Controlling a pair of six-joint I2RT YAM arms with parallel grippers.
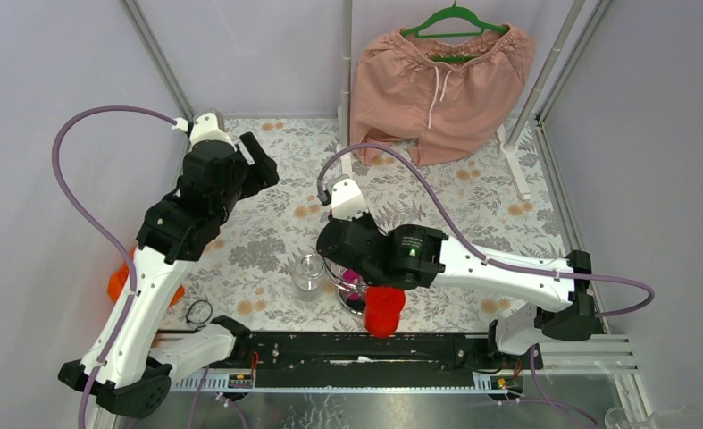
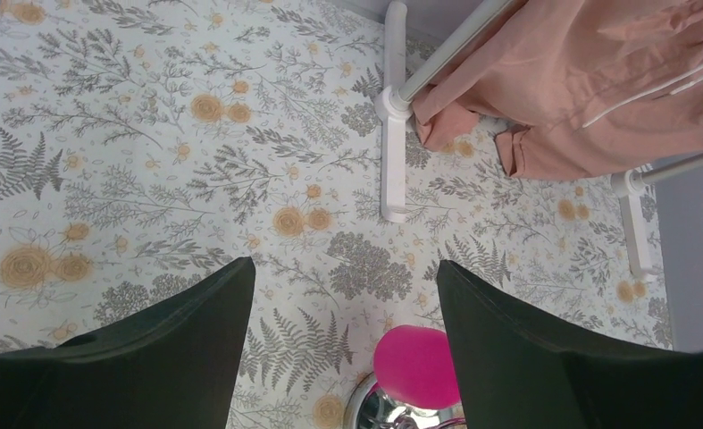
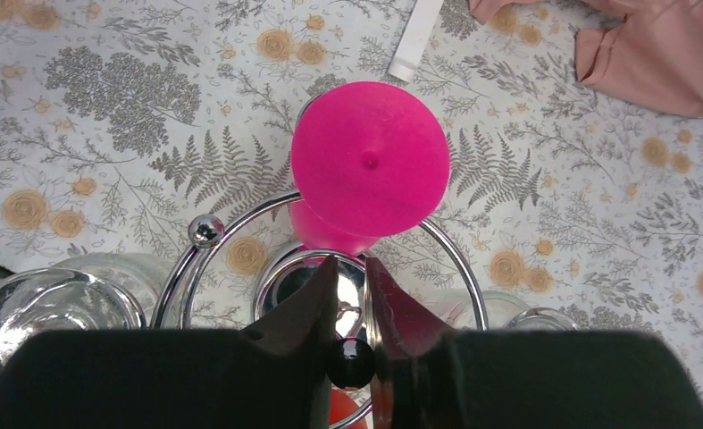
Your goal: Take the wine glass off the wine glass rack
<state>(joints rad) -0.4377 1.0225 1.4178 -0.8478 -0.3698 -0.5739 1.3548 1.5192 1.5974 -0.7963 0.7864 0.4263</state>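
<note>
Pink wine glass (image 3: 370, 161) looked light and slick; I'd pinch its stem. Right fingers (image 3: 312, 308) were narrow, grip unclear; left fingers (image 2: 187, 331) wide.

- Table (image 1: 267, 223) covered by a floral-printed cloth.
- Chrome wine glass rack (image 3: 285, 281) stands on it, a clear glass (image 1: 309, 271) just beside.
- White garment-rail feet (image 2: 393, 152) at the far side.
</note>
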